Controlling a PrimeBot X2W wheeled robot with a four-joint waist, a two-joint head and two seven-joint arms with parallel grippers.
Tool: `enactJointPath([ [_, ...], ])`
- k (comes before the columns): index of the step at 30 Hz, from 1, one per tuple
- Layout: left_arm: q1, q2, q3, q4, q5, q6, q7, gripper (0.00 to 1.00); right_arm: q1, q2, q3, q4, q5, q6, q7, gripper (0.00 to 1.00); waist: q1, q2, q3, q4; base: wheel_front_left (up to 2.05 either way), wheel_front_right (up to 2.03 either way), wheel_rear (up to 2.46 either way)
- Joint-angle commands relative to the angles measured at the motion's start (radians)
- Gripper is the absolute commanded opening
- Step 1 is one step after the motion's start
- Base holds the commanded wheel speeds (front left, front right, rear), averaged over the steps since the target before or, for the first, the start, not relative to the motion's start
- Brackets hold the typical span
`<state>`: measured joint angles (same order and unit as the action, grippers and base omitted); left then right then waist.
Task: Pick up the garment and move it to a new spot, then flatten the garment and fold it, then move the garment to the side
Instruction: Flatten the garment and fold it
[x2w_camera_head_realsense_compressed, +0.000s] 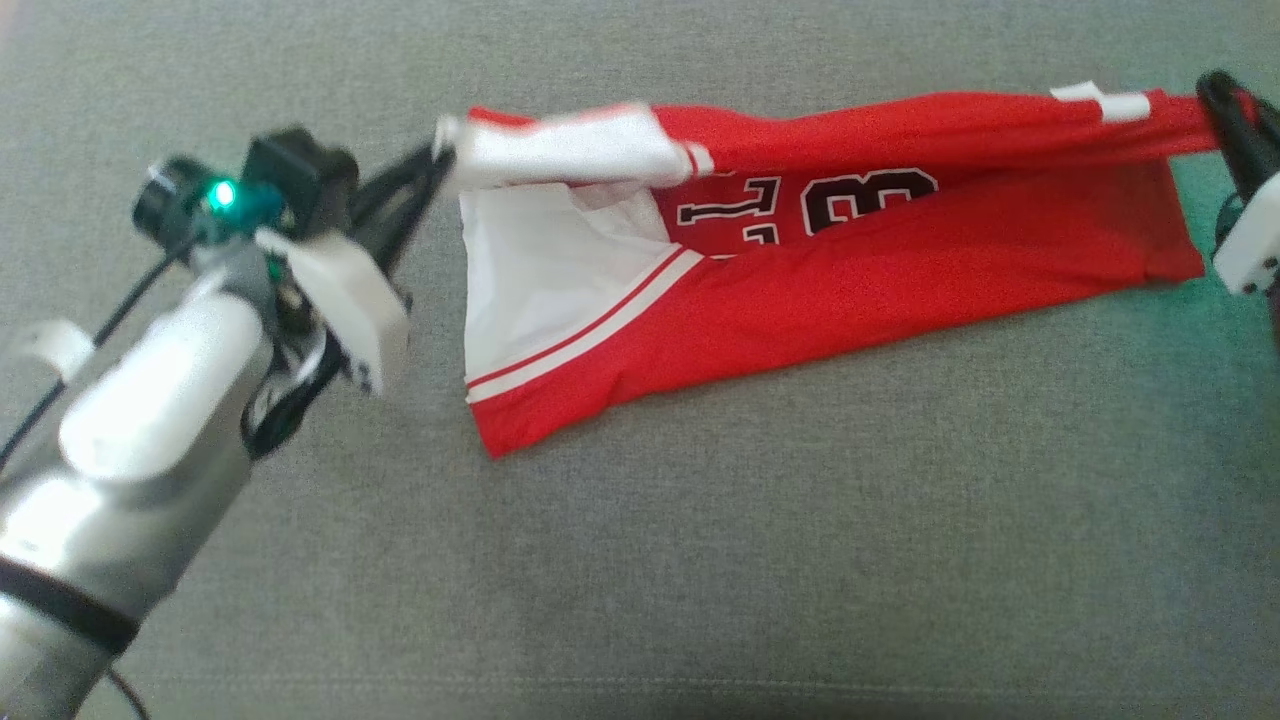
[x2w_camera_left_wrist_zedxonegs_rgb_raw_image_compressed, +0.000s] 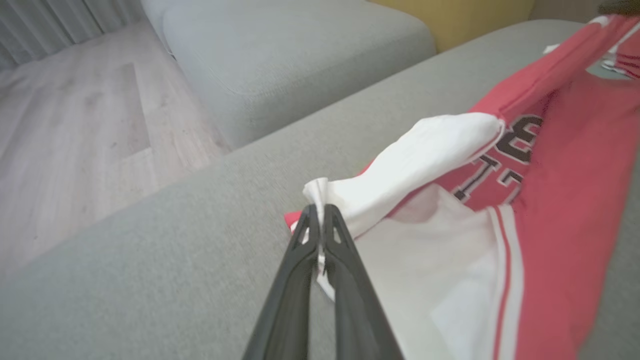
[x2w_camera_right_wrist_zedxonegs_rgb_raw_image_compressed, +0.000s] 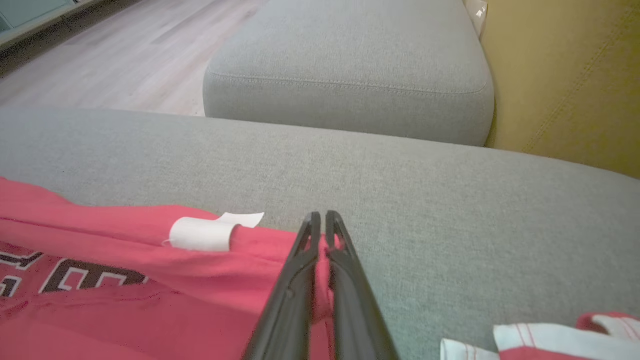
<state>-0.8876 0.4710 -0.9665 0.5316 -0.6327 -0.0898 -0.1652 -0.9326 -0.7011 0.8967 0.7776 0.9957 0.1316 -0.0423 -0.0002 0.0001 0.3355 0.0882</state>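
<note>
Two claws hold the jersey stretched along the sofa: left claw clamped on its white sleeve, right claw on a red edge. Pulling harder could slip either pinch.

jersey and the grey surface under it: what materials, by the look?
The jersey looks like a thin, smooth synthetic sports knit, red and white: it drapes in soft folds. Whether the numbers are printed or sewn I cannot tell. The surface is matte grey woven upholstery, heathered, probably over padding, like the seamed cushion nearby.
</note>
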Motion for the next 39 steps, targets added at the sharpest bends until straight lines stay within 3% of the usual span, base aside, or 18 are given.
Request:
enactJointPath([
  [1, -0.017, 0.059, 0.035, -0.035, -0.008, -0.005, 0.009, 0.00, 0.028, -0.040, 0.008, -0.019, 0.012, -0.001, 0.003, 0.00, 0.0002, -0.0001, -0.004, 0.005, 0.00, 0.00, 0.00],
  [13, 0.138, 0.185, -0.010, -0.348, -0.130, -0.014, 0.201, 0.00, 0.050, -0.121, 0.175, -0.077, 0.065, -0.001, 0.070, 0.00, 0.0002, -0.0001, -0.024, 0.012, 0.00, 0.00, 0.00],
  [21, 0.157, 0.224, -0.019, -0.426, -0.184, -0.015, 0.279, 0.00, 0.029, -0.125, 0.241, -0.068, 0.084, -0.001, 0.089, 0.00, 0.0002, -0.0001, -0.031, -0.003, 0.00, 0.00, 0.00],
  [26, 0.179, 0.222, -0.007, -0.437, -0.271, -0.015, 0.314, 0.00, 0.009, -0.114, 0.282, -0.054, 0.102, -0.001, 0.097, 0.00, 0.0002, -0.0001, -0.025, -0.016, 0.00, 0.00, 0.00],
  [27, 0.179, 0.226, -0.012, -0.434, -0.270, -0.017, 0.320, 0.00, 0.005, -0.110, 0.287, -0.050, 0.105, -0.001, 0.097, 0.20, 0.0002, -0.0001, -0.024, -0.020, 0.00, 0.00, 0.00],
  [28, 0.182, 0.224, -0.014, -0.429, -0.278, -0.018, 0.324, 0.00, 0.001, -0.107, 0.294, -0.046, 0.105, -0.001, 0.095, 0.93, 0.0002, -0.0001, -0.024, -0.023, 0.00, 0.00, 0.00],
  [29, 0.185, 0.221, -0.016, -0.426, -0.284, -0.019, 0.326, 0.00, 0.000, -0.102, 0.298, -0.039, 0.109, -0.001, 0.098, 1.00, 0.0002, -0.0001, -0.026, -0.027, 0.00, 0.00, 0.00],
  [30, 0.187, 0.218, -0.015, -0.421, -0.287, -0.018, 0.322, 0.06, -0.001, -0.097, 0.301, -0.032, 0.115, -0.001, 0.101, 1.00, 0.0002, -0.0001, -0.029, -0.031, 0.00, 0.00, 0.00],
  [31, 0.188, 0.214, -0.013, -0.415, -0.285, -0.015, 0.314, 0.48, -0.001, -0.094, 0.305, -0.024, 0.120, -0.001, 0.105, 1.00, 0.0002, -0.0001, -0.032, -0.035, 0.00, 0.00, 0.00],
  [32, 0.188, 0.210, -0.011, -0.409, -0.283, -0.011, 0.304, 1.00, -0.002, -0.091, 0.307, -0.017, 0.124, -0.001, 0.106, 1.00, 0.0002, -0.0001, -0.036, -0.039, 0.00, 0.00, 0.00],
  [36, 0.185, 0.192, 0.012, -0.368, -0.251, 0.030, 0.233, 1.00, -0.009, -0.072, 0.286, 0.013, 0.155, -0.001, 0.059, 1.00, 0.0002, -0.0001, -0.065, -0.059, 0.00, 0.00, 0.00],
  [39, 0.189, 0.164, 0.073, -0.331, -0.247, 0.103, 0.128, 1.00, -0.017, -0.045, 0.257, 0.023, 0.175, -0.001, -0.014, 1.00, 0.0002, -0.0001, -0.088, -0.078, 0.00, 0.00, 0.00],
])
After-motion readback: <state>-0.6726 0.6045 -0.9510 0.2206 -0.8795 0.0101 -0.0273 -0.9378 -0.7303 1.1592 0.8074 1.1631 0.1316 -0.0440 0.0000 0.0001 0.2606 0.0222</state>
